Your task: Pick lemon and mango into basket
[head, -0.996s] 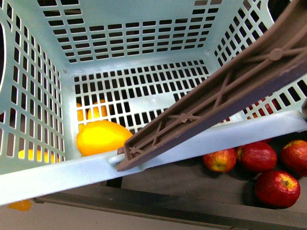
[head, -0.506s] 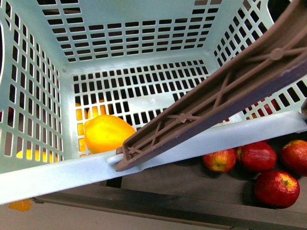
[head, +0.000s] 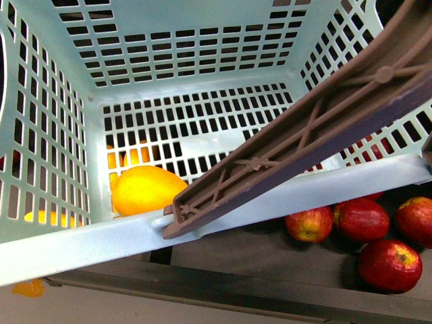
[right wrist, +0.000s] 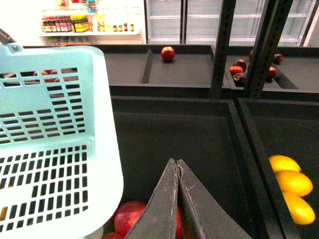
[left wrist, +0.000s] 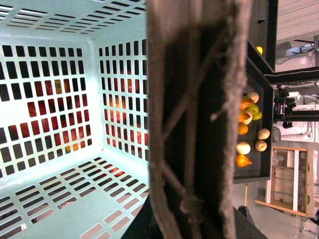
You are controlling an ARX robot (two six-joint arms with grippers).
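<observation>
Your right gripper (right wrist: 176, 164) is clenched on nothing: its two dark fingers (right wrist: 164, 204) are pressed flat against each other with no gap. It hangs over a dark bin (right wrist: 169, 129), and directly beneath it lie red apples (right wrist: 130, 216), partly hidden by the fingers. The pale blue basket (right wrist: 60, 74) stands just beside the gripper in that view, apart from it. In the neighbouring bin on the other side you can see three elongated yellow fruits (right wrist: 294, 182) in a row, and a single red apple (right wrist: 168, 53) sits in a far bin.

You cannot tell the state of your left gripper. The left wrist view is filled by the basket's brown handle (left wrist: 199, 99), blurred and very close to the lens, and the fingers are hidden behind it. Past the handle you see the inside of the basket, with red fruit showing through its slots, and off to one side a dark tray (left wrist: 266, 144) of orange and pale fruits.

In the front view the lemon (head: 147, 190) lies on the basket floor, in the near left corner, close to the near rim and left wall — whether it touches them is not clear. The handle crosses the basket diagonally, its lower end resting on the near rim just to the right of the lemon. More yellow-orange fruit shows through the slots behind and to the left. You cannot pick out the mango with any certainty in these views.
</observation>
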